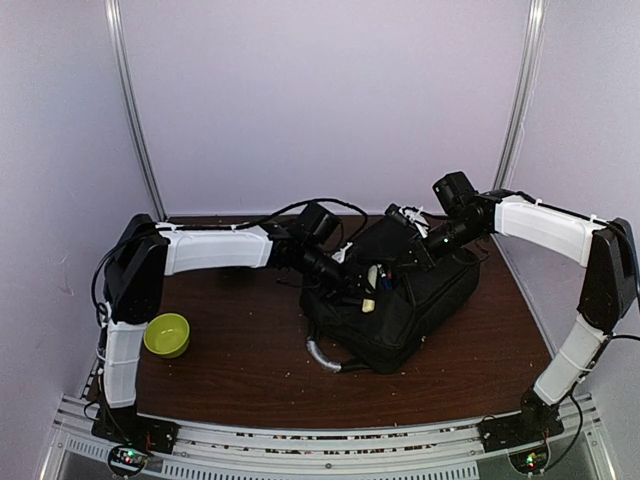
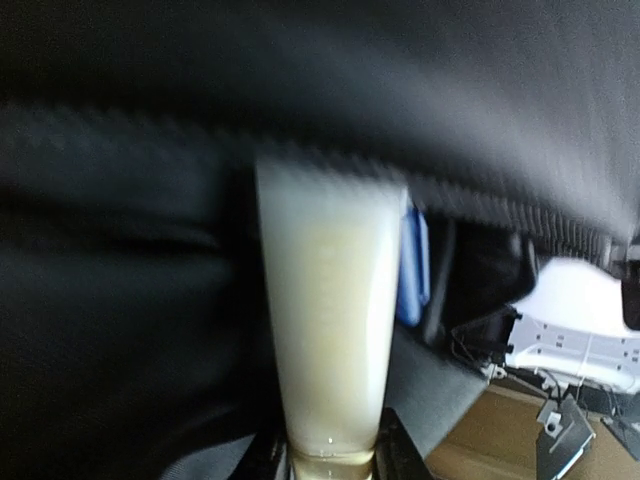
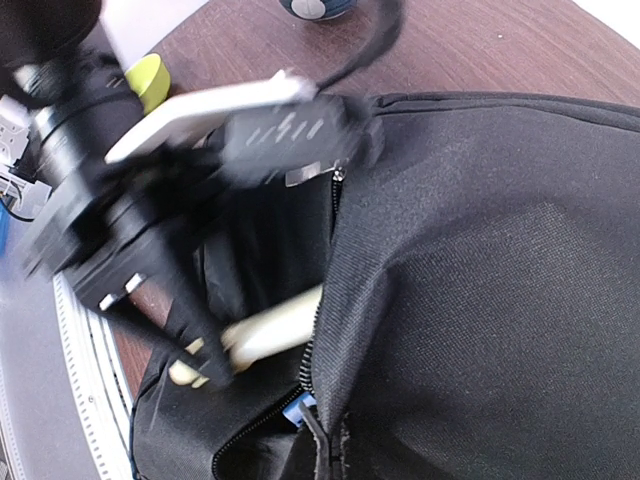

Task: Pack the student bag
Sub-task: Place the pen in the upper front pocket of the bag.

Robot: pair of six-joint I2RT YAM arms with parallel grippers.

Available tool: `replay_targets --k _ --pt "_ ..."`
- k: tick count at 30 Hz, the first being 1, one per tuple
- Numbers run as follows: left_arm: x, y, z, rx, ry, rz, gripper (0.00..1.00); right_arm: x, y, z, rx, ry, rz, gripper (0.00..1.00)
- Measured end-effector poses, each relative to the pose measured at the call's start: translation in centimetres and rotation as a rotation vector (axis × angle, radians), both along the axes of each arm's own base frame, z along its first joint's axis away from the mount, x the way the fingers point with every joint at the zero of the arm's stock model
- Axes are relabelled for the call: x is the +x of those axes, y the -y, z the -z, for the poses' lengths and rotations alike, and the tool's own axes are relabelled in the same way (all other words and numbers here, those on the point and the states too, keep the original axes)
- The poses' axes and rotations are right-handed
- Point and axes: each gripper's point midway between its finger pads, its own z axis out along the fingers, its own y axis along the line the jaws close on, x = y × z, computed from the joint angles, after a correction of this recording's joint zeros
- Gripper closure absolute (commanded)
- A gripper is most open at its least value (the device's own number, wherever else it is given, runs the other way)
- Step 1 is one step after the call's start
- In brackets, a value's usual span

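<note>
The student bag (image 1: 420,300) lies black and open in the middle of the table, its grey handle (image 1: 322,355) towards the near side. My left gripper (image 1: 352,283) is shut on the cap end of a cream tube (image 2: 330,300). The tube's far end reaches under the raised flap (image 2: 400,80) into the bag's opening. In the right wrist view the tube (image 3: 275,328) crosses the zipper edge. My right gripper (image 1: 412,262) is shut on the bag's flap and holds it up. Its fingertips are hidden by the fabric (image 3: 480,280).
A blue item (image 2: 412,260) sits inside the bag beside the tube and also shows by the zipper (image 3: 300,408). A yellow-green bowl (image 1: 167,335) stands on the brown table (image 1: 250,380) at the left, near the left arm's base. White walls close in the back and sides.
</note>
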Motion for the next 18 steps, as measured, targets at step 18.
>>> replay_targets --k 18 --pt "8.7 6.0 -0.5 -0.156 0.029 -0.151 0.8 1.4 1.0 0.3 -0.046 0.042 0.054 1.0"
